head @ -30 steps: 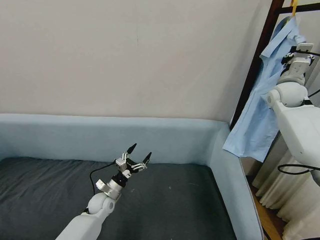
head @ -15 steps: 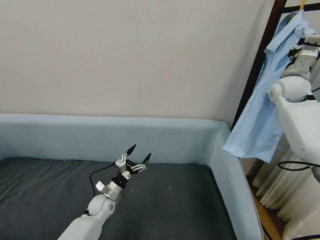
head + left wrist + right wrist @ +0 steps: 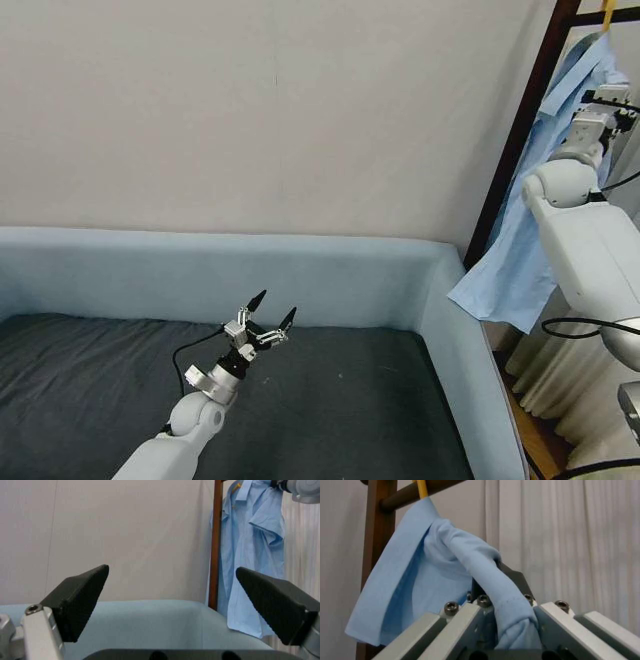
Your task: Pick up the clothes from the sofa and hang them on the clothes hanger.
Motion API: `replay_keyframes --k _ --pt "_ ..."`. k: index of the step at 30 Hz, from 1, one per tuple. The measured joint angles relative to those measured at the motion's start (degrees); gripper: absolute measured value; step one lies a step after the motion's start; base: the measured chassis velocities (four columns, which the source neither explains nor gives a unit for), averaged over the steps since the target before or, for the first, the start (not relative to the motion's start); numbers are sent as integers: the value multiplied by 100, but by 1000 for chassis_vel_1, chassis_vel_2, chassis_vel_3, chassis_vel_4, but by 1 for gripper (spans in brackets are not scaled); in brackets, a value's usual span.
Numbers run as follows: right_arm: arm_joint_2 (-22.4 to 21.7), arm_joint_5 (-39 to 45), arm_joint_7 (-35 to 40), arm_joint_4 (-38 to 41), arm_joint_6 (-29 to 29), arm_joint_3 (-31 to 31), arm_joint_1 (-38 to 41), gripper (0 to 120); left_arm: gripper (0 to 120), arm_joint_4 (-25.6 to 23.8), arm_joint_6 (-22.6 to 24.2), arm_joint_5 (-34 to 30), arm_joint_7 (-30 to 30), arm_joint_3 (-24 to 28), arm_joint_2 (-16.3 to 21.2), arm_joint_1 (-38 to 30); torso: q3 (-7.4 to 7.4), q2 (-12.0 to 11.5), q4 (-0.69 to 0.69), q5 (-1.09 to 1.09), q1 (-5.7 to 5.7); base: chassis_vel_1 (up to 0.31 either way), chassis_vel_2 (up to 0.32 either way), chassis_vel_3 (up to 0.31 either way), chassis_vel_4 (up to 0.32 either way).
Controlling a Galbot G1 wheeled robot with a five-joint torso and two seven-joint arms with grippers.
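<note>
A light blue shirt (image 3: pixel 540 210) hangs on a yellow hanger (image 3: pixel 608 12) at the dark wooden rack (image 3: pixel 520 150) to the right of the sofa. My right gripper (image 3: pixel 606 98) is raised beside the shirt's shoulder. In the right wrist view the right gripper (image 3: pixel 500 592) is shut on a rolled fold of the shirt (image 3: pixel 420 573), just below the hanger's hook (image 3: pixel 422 488) and the rack's bar (image 3: pixel 405 497). My left gripper (image 3: pixel 264 320) hovers open over the sofa's dark seat (image 3: pixel 330 410), holding nothing. Its black fingers (image 3: pixel 80 596) stand wide apart.
The pale blue sofa back (image 3: pixel 220 270) and its right armrest (image 3: pixel 470 380) border the seat. A plain wall (image 3: pixel 250 110) rises behind. White curtains (image 3: pixel 560 380) hang behind the rack. The shirt (image 3: pixel 250 555) and the rack post (image 3: pixel 216 543) also appear in the left wrist view.
The right gripper has carried the shirt's top slightly to the right. The left gripper has drifted a little to the left over the seat.
</note>
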Motion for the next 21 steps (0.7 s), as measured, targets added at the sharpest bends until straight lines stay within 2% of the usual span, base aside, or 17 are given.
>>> replay_keyframes --k 8,21 --pt "80 204 273 -66 -101 -138 -2 0 100 18 -20 -15 7 29 1 -44 0 0 -1 -1 0 0 0 0 0" --pt "209 573 314 -249 -216 -476 172 0 100 29 -137 -133 65 -25 112 25 0 0 0 1 0 0 0 0 0"
